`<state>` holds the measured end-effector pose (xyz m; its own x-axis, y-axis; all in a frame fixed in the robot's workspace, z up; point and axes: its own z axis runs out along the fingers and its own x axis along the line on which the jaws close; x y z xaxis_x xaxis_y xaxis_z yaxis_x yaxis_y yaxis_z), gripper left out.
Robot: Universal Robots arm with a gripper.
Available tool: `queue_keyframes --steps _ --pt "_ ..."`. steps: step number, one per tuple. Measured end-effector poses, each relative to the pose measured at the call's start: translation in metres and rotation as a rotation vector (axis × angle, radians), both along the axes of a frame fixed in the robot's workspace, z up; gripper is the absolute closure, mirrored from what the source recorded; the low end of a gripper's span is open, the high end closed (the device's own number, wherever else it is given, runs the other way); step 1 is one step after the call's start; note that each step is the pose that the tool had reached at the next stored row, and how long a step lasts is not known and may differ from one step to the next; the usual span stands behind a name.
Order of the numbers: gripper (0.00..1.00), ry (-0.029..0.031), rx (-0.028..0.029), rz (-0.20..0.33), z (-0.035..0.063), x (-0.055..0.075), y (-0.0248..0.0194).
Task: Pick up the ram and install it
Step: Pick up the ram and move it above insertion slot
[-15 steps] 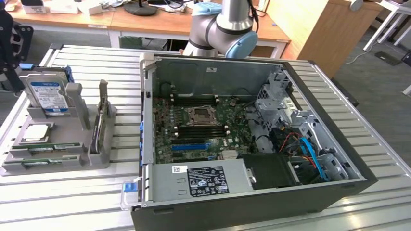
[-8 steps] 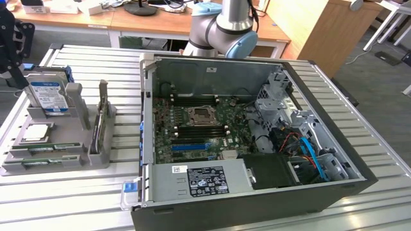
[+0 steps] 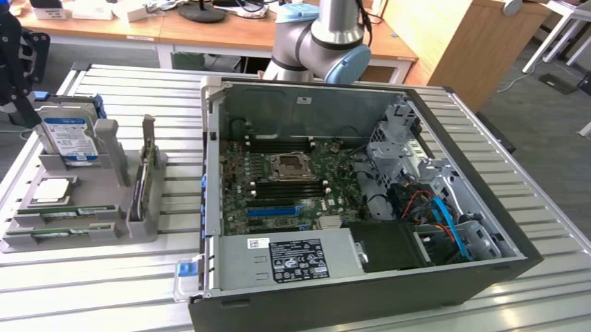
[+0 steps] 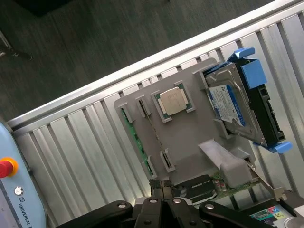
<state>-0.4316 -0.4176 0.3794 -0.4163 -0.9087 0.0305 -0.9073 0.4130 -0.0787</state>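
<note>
At the exterior view's left edge a dark mechanism (image 3: 16, 69) was cut off by the frame, and what it was could not be told. Just beside it stood the grey tray (image 3: 148, 228), with the hard drive (image 3: 69, 138) propped upright at its back and the square processor (image 3: 54, 190) lying flat in front of it. The ram (image 3: 69, 213) sat edge-up in a slot near the tray's front, so only a thin green strip showed. A second green stick (image 3: 60, 235) lay parallel to it, nearer the camera. An upright card (image 3: 143, 173) was seen edge-on, its face hidden. Further right, the open computer case (image 3: 388, 297) showed its motherboard (image 3: 277, 187). The arm (image 3: 323, 41) rose behind it, its upper part out of frame.

The wrist view gave what the exterior view did not: the gripper (image 4: 161, 185), its fingers pressed together with nothing between them, hanging over the tray's (image 4: 190, 137) edge. There the ram (image 4: 132, 135) lay in its slot, apart from the fingers. A pendant (image 4: 19, 199) with a red button (image 4: 7, 167) was partly cut off.
</note>
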Motion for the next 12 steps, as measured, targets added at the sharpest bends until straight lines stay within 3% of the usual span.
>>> queue_keyframes --steps 5,8,11,12 --pt "0.89 0.0012 0.0141 0.037 -0.0007 -0.0001 0.0" --pt "0.89 0.0045 0.0393 0.052 -0.0013 -0.0002 0.0001" --pt "0.89 0.008 0.0727 0.063 -0.0014 -0.0002 0.0001" --pt "0.89 0.0082 0.0735 0.063 -0.0014 -0.0001 0.0001"
